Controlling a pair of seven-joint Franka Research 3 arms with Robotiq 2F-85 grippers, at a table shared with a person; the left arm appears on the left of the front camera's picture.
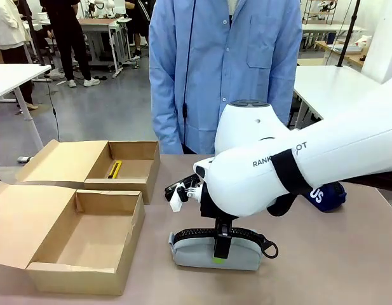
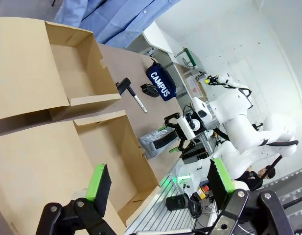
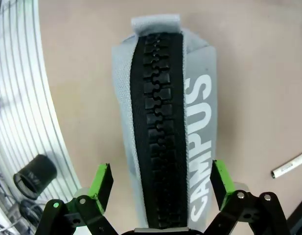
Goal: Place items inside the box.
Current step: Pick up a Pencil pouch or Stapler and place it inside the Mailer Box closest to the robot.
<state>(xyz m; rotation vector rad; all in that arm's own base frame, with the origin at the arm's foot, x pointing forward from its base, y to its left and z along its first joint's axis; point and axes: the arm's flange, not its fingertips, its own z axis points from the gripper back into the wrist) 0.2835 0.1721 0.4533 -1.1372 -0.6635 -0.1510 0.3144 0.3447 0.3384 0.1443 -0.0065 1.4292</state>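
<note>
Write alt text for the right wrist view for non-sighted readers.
The open right gripper straddles a grey zip pencil pouch on the table; a black zipper runs its length beside white CAMPUS lettering.

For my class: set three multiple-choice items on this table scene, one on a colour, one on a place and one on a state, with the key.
1. The zip of the grey pouch is: A red, B black, C yellow.
2. The yellow utility knife lies: A on the grey pouch, B in the far box, C in the right gripper.
3. The right gripper's jaws are: A shut on the knife, B shut and empty, C open astride the grey pouch.
Key: 1 B, its teeth show black; 2 B, it rests on that box's floor; 3 C, a green pad stands at each side of the pouch.
</note>
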